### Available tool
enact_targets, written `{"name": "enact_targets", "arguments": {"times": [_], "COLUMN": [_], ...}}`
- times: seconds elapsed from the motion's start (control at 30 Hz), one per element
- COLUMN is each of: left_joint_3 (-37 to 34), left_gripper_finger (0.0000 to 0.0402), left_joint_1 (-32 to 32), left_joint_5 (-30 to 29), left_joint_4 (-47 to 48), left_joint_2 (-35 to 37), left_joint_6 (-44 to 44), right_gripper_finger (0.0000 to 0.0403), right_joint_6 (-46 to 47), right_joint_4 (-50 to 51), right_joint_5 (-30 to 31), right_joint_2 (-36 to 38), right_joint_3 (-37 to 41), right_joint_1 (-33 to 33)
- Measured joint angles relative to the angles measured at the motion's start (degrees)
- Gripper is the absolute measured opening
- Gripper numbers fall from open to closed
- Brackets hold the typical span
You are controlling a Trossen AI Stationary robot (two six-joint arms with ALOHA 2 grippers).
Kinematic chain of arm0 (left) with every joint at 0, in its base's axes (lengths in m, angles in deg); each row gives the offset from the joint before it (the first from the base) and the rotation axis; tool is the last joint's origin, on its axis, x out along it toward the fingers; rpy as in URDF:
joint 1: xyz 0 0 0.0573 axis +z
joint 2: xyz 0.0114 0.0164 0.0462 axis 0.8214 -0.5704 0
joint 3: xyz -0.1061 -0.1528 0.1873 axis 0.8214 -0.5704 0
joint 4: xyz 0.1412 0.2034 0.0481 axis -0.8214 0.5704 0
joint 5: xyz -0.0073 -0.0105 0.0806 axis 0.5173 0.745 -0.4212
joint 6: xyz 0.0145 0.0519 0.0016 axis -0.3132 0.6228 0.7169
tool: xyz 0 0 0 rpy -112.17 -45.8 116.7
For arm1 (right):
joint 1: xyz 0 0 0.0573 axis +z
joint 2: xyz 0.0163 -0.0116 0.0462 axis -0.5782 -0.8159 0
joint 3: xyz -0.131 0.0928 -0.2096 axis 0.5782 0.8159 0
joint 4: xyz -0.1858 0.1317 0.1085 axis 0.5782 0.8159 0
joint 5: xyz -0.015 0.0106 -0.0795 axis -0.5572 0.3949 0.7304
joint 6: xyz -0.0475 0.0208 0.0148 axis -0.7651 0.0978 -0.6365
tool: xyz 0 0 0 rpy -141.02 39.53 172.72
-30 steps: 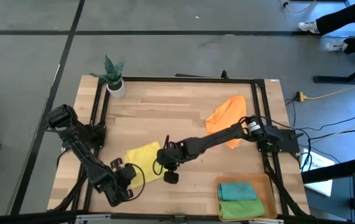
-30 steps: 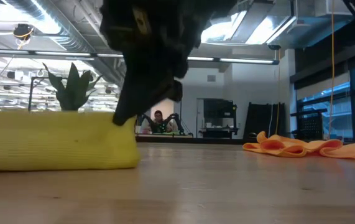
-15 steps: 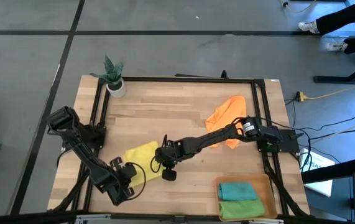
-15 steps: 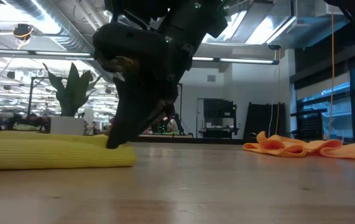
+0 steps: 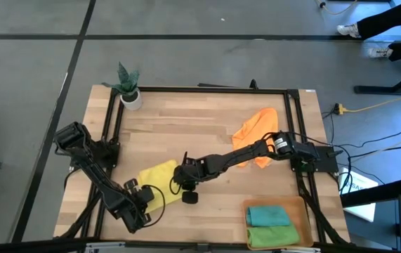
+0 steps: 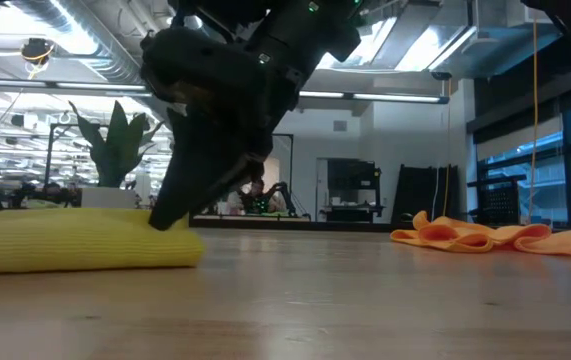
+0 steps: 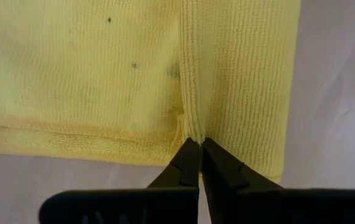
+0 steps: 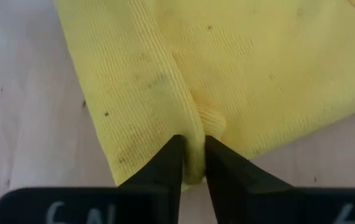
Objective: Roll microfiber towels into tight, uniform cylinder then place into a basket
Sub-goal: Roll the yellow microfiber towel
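Note:
A yellow towel point(image 5: 159, 179) lies folded on the wooden table, left of the middle; in the low view the yellow towel point(image 6: 75, 240) is a low, flat bundle. My left gripper point(image 5: 140, 202) is shut at its near left end, and my right gripper point(image 5: 184, 191) is opening at its right end. An orange towel point(image 5: 255, 133) lies crumpled at the far right. At the near right stands the basket point(image 5: 303, 211), with a teal towel point(image 5: 268, 214) and a green towel point(image 5: 274, 236) folded inside it. My left gripper pinches a raised ridge of cloth point(image 7: 193, 127) at the yellow towel's edge between its fingertips, coming steeply from above. The towel lies flat on the table around the pinch. My right gripper has a small gathered fold point(image 8: 194, 134) near the towel's end between its two fingers point(image 8: 165, 162), slanting down from the right. That end rests on the table.
A small white plant pot point(image 5: 130, 97) stands at the far left corner. A black frame point(image 5: 207, 89) runs around the tabletop. Bare wood lies between the yellow towel and the basket, and across the far middle.
My right gripper has sunk toward the table and gone a little toward its left edge, rolling slightly, with the yellow towel's right end. That end, which stood tall a second ago, now lies lower and flatter, and has drawn leftward.

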Motion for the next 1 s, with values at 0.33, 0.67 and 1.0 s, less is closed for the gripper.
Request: {"name": "enact_targets", "arguments": {"times": [0.33,0.67,1.0], "left_joint_3": [0.0,0.3,6.2], "left_gripper_finger": [0.0062,0.0081,0.0080], "left_joint_1": [0.0,0.1,-0.5], "left_joint_5": [0.6,8.2,5.3], "left_joint_4": [0.3,6.1,16.6], "left_joint_2": [0.0,1.0,2.4], "left_joint_6": [1.5,0.1,-0.1], "right_gripper_finger": [0.0169,0.0206,0.0192], "right_joint_6": [-2.6,-2.5,-2.3], "right_joint_4": [-1.8,-1.7,-1.7], "right_joint_5": [0.0,-0.1,6.8], "right_joint_2": [0.0,0.0,0.0], "right_joint_3": [0.0,-0.5,-0.5], "right_joint_1": [0.0,-0.3,-0.3]}}
